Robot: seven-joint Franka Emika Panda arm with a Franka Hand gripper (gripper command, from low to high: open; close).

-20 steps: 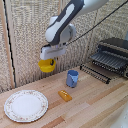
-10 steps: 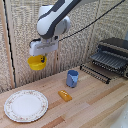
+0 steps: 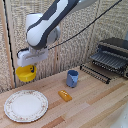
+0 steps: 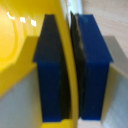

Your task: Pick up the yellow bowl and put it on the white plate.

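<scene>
Carried further toward the white plate [image 3: 26,105] since half a second ago, the yellow bowl [image 3: 26,74] hangs tilted above the plate's far rim, its wall pinched between my gripper's [image 3: 29,66] blue pads [image 4: 91,65]. I should centre it over the plate, level it, lower, then release. Cup [image 3: 73,78] and bread [image 3: 65,95] stand well apart from the plate; the path looks open.

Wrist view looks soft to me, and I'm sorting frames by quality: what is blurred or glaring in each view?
Wrist view: yellow bowl wall and blue fingers blurred, glare spots on the bowl. Exterior view: soft, gripper readable, faint shadow beside the plate.
</scene>
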